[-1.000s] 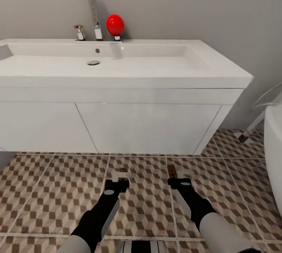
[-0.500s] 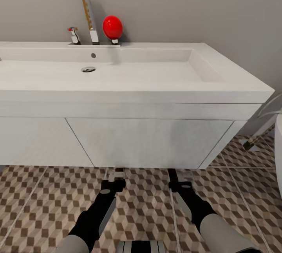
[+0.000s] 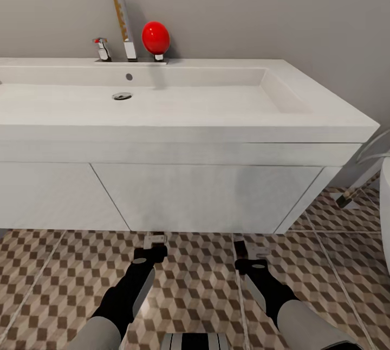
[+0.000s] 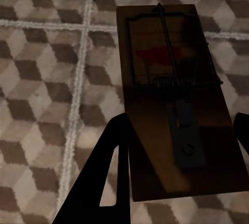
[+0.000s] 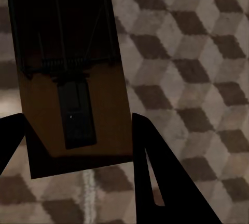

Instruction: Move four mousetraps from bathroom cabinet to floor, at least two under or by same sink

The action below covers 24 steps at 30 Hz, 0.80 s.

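Tan wood sits between the fingers of my left gripper (image 3: 155, 241): a mousetrap (image 4: 174, 96), its wire spring and red mark plain in the left wrist view, with the two dark fingers (image 4: 106, 174) flanking its near end. They look pinched on the board's edges, though I cannot see the contact itself. I hold it low and flat over the bathroom floor (image 3: 49, 263), right at the foot of the sink cabinet (image 3: 211, 190), because the task wants at least two traps under or directly beside one sink, and this spot should count.

To the right along the sink cabinet's front, my right gripper (image 3: 250, 247) carries a second mousetrap (image 5: 67, 73) the same way, one finger on each long side, again apparently clamped on it; the board lies dark in shadow above the cube-patterned tiles. In the head view both traps are mostly hidden by the gripper tips, so I cannot tell whether either board touches the tiles yet.

The white front of the sink cabinet stands immediately ahead of both grippers and leaves open space beneath it; I judge the next move is to lower and let go. Above it are the white basin (image 3: 179, 98), a chrome tap (image 3: 116, 11) and a red egg-shaped thing (image 3: 156, 37). Right of the sink cabinet, a white rounded fixture (image 3: 385, 198) and a chrome pipe (image 3: 357, 185) edge in.
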Available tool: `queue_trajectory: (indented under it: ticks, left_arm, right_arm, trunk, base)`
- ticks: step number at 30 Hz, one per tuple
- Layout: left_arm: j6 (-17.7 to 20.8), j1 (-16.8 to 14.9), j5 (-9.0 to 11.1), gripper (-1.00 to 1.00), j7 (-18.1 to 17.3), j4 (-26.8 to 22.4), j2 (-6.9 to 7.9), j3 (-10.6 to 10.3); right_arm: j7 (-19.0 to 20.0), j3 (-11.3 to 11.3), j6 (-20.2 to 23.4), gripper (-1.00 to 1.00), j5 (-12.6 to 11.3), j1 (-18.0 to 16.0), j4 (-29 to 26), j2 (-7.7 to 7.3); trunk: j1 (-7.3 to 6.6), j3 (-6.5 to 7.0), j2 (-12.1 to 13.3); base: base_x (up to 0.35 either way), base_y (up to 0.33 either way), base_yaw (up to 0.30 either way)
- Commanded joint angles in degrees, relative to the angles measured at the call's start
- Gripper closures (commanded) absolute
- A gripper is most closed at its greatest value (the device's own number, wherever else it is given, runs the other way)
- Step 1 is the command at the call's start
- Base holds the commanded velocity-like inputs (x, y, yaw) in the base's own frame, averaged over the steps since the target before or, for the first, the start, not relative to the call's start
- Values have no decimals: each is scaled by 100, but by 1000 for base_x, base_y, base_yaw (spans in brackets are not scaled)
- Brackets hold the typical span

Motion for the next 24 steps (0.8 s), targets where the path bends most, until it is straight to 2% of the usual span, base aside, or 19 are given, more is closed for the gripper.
queue_trajectory:
  ticks: [1, 11, 24]
  left_arm:
    - [32, 0, 16, 100, 53, -6, 0, -32]
    - [51, 2, -19, 100, 108, -75, -35, -16]
    - [50, 2, -35, 100, 342, -63, -37, -33]
  right_arm:
    - [-43, 48, 25, 100, -68, -2, -10, -2]
    - [-43, 52, 24, 100, -59, -2, -9, -6]
    - [-43, 48, 25, 100, -59, -2, -100, 2]
  trunk:
    - [-1, -4, -2]
    - [-1, -4, -2]
    - [32, -292, -19]
  base:
    - [0, 0, 0]
    - [0, 0, 0]
    - [0, 0, 0]
